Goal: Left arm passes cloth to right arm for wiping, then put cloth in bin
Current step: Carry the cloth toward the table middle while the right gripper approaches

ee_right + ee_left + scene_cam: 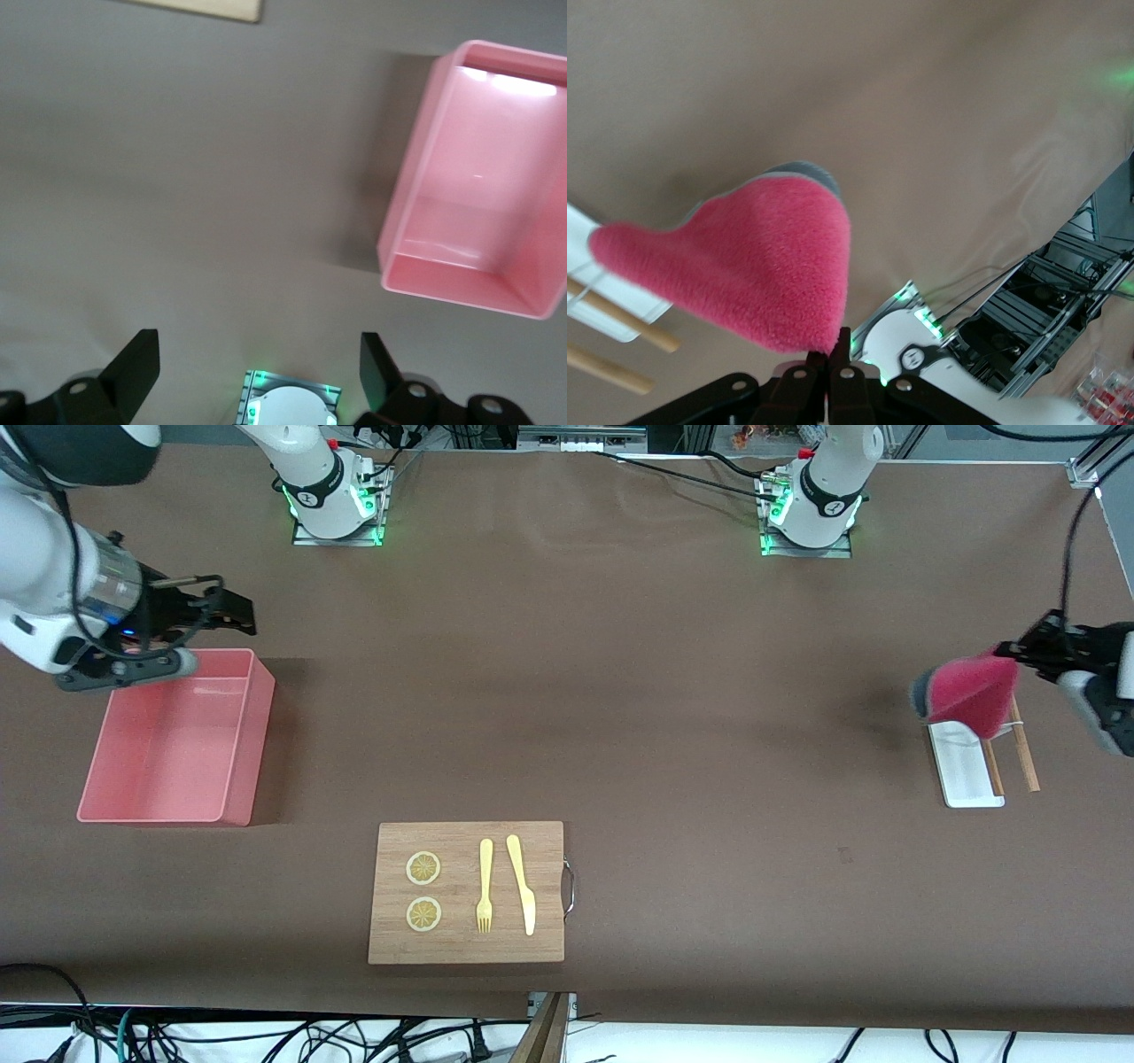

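Left tool point(1005, 651) is up in the air over the white tray point(966, 766) at the left arm's end of the tabletop point(567, 691), and I read its black fingers point(840, 350) as pinched together on one corner of the cloth point(970, 691). From the left wrist camera the cloth point(753, 261) hangs as a soft, fuzzy crimson-pink wedge, fleecy on its face, with a thin grey edge showing along its upper fold. It is clear of the tabletop, hanging above the tray's end.

I see the tray as a small flat white rectangle with a shallow lip, and two slim wooden sticks point(1023, 753) lie just beside it.

Right tool point(235, 613) hovers by the upper corner of the bin point(177, 740), at the right arm's end of the tabletop; its fingers point(133, 367) stand wide apart with nothing between them. I make the bin out as a salmon-pink rectangular plastic tub with smooth, low, straight walls and a glossy floor.

Nearer the front camera, mid-table, sits a pale bamboo cutting board point(467, 893) with a metal handle on one short edge. On it lie two round yellow citrus slices point(423, 868), a yellow fork point(485, 886) and a yellow knife point(523, 884), side by side.

The tabletop itself is a matte brown sheet.
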Tool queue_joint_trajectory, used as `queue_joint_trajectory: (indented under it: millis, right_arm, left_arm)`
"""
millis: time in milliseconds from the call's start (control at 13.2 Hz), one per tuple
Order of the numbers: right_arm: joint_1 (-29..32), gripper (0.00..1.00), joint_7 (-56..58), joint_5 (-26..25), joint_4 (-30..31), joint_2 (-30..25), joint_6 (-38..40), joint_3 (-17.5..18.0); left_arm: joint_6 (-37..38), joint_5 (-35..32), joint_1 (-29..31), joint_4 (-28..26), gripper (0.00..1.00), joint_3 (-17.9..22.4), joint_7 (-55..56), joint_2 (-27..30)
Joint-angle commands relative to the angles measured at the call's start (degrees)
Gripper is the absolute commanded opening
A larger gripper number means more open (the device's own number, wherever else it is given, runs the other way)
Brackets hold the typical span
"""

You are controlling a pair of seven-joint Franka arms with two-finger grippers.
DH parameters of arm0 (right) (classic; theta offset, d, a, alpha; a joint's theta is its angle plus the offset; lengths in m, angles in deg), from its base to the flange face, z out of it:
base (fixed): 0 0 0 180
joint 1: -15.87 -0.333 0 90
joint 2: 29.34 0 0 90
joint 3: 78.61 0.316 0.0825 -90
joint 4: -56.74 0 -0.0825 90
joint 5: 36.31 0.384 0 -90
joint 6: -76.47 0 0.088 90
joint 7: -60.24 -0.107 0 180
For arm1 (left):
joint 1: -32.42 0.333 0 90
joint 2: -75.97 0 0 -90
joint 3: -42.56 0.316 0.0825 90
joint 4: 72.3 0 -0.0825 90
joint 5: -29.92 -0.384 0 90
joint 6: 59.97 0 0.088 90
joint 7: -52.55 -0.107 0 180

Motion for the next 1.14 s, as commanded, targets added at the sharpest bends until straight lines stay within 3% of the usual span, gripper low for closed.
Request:
queue_joint_trajectory:
  millis: [0,152,303,833,1061]
  right_arm:
    - [-2.5,1.0,1.4,5.6,-1.2,1.9,1.0,0.1]
    - [-3.3,1.0,5.6,13.9,-1.2,2.8,-2.2,0.2]
    - [-6.6,1.0,14.8,17.4,-0.9,4.0,-7.7,0.2]
    - [-14.6,1.0,37.4,37.0,-0.7,10.2,-24.4,0.2]
    - [-17.3,1.0,47.6,39.1,-0.8,12.7,-32.8,0.2]
  left_arm:
    - [-0.3,4.1,0.0,-1.2,0.0,-7.4,14.0,0.9]
    - [-4.6,13.9,-0.9,-1.4,0.0,-10.0,24.5,-0.5]
    - [-11.8,21.8,-3.8,-2.2,0.0,-10.0,36.1,-1.0]
    - [-31.9,22.5,-21.4,-1.9,0.0,-10.0,66.7,-4.4]
    - [-38.0,22.4,-26.3,-2.2,0.0,-9.9,76.1,-5.6]
